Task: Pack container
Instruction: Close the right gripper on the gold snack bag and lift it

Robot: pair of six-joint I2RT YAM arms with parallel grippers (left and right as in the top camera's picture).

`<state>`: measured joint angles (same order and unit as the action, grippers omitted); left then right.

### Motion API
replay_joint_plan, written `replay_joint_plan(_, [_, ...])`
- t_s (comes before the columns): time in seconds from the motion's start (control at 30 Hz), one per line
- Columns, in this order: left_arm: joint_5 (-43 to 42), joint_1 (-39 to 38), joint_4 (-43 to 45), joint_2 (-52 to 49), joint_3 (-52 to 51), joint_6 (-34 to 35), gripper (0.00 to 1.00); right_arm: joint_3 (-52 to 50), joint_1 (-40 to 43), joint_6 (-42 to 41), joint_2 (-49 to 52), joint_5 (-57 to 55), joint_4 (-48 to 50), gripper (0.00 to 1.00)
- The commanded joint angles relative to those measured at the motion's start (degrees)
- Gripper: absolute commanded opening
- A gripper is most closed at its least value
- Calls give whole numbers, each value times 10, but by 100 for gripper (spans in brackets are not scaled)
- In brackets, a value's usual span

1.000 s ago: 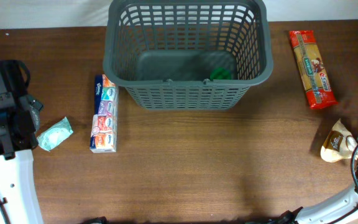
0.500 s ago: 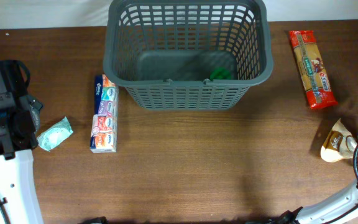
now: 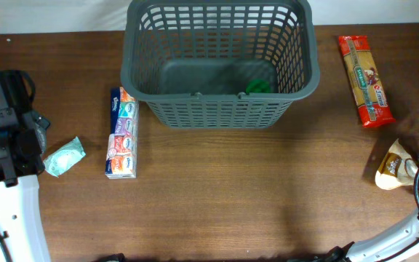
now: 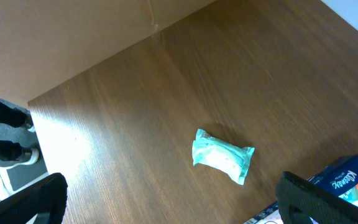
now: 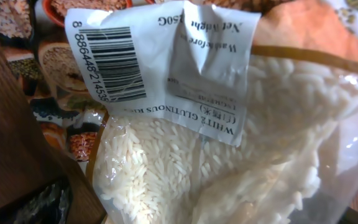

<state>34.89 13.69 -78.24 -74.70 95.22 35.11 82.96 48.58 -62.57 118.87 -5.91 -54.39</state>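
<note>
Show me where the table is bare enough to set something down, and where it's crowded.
Widest bare patch: the table in front of the basket, between the tissue pack and the rice bag. A narrower strip lies between basket and spaghetti pack. Crowded: the left edge, where the teal packet sits between tissue pack and left arm.

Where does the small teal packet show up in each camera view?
Overhead: teal packet at far left, mid-height.
Left wrist: lower middle of the picture.
Right wrist: not in it.
Shared landmark: the tissue pack, just right of the packet overhead, sits in the bottom right corner of the left wrist view.
</note>
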Motion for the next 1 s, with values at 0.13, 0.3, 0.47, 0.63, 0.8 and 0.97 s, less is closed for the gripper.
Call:
replay_joint_plan(0.13, [-2,3,0,-2,6,-2,99,-33,-2,2,8,-7,24,99])
replay_joint_plan(0.3, [-2,3,0,-2,6,-2,99,-34,-2,2,8,-7,23,99])
replay_joint_plan(0.47, [-2,3,0,-2,6,-2,99,-34,-2,2,8,-7,7,99])
replay_joint_plan(0.63, [-2,3,0,-2,6,-2,99,-34,-2,2,8,11,-12,75])
replay_joint_plan(0.8, [-2,3,0,-2,6,-2,99,-34,-2,1,8,35,-11,70])
replay_joint_plan(0.97, [-2,3,0,-2,6,-2,99,-33,-2,1,8,70,-10,4])
